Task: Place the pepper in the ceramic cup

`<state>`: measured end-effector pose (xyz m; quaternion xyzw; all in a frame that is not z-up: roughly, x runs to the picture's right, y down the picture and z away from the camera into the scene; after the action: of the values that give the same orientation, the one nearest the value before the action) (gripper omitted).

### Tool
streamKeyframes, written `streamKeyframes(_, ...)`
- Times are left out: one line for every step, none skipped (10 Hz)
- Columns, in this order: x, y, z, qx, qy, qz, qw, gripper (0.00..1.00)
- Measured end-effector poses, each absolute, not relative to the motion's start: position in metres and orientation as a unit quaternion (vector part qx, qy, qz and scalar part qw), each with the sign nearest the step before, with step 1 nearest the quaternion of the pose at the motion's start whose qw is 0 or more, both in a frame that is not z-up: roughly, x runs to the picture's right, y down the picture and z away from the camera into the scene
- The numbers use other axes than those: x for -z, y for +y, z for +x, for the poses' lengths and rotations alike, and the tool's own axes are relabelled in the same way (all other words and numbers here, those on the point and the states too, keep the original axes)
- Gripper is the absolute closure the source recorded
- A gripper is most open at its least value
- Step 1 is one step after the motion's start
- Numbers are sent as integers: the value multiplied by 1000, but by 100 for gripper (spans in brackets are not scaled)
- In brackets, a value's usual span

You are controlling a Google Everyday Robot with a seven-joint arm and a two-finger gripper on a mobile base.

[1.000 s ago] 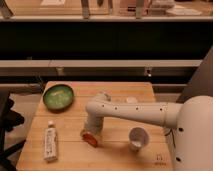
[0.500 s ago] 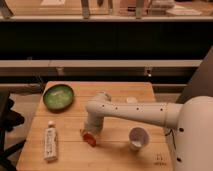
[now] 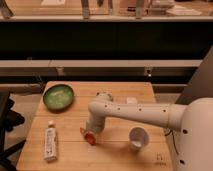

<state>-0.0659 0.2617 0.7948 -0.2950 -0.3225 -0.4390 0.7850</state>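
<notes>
A small red-orange pepper (image 3: pixel 89 137) lies on the wooden table (image 3: pixel 115 152), left of centre and near the front. My gripper (image 3: pixel 90 134) reaches down from the white arm right onto it, shut on the pepper. The arm's wrist hides the upper part of the pepper. A white ceramic cup (image 3: pixel 138 137) stands upright to the right of the gripper, a short way off, with its mouth open upward.
A green bowl (image 3: pixel 58 96) sits at the back left of the table. A white tube with a label (image 3: pixel 50 143) lies near the front left edge. A dark counter with shelves runs behind the table.
The arm has hardly moved. The gripper has closed down around the pepper over the last second.
</notes>
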Motion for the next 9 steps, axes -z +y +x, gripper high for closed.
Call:
streamKeyframes(-795, 262, -66, 440, -323, -295, 785, 100)
streamKeyframes(-795, 262, -67, 440, -323, -295, 784, 100)
streamKeyframes(-795, 262, -67, 440, -323, -295, 784, 100)
streamKeyframes(-795, 262, -67, 440, -323, -295, 785, 100)
streamKeyframes(-795, 262, -67, 440, -323, -295, 784, 100)
streamKeyframes(-795, 261, -67, 439, -320, -294, 787, 100)
streamKeyframes(-794, 259, -68, 439, -319, -292, 788, 100)
streamKeyframes(-794, 259, -68, 439, -319, -292, 787, 100)
streamKeyframes(-794, 258, -68, 439, -317, -292, 788, 100)
